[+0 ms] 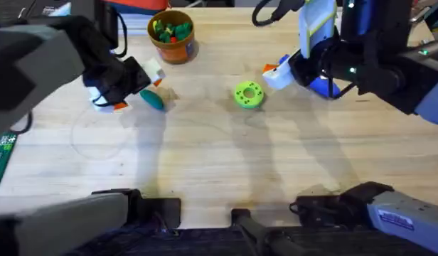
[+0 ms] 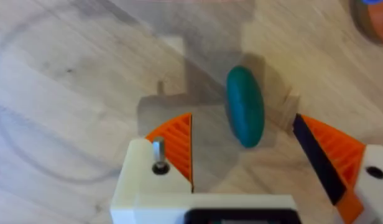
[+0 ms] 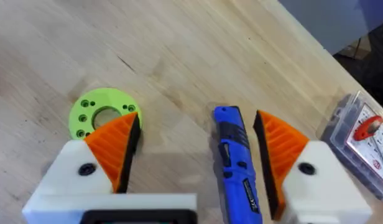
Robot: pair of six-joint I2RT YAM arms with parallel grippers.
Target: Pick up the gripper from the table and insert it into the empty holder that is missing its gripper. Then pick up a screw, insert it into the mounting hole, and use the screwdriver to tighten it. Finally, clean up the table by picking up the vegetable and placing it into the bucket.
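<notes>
We've got the left gripper (image 2: 241,162) over the veg (image 2: 245,106), fingers apart, straddling it for the grab; veg sits left-center of overhead. Bucket (image 1: 171,35) waits at top center. Right gripper (image 3: 198,146), fingers apart w/ screwdriver (image 3: 235,165) between, beside green disc (image 3: 103,112). Path looks clear.

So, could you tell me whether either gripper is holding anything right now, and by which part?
Nothing is held. The left gripper is open over the vegetable on the table; the right gripper is open astride the screwdriver.
</notes>
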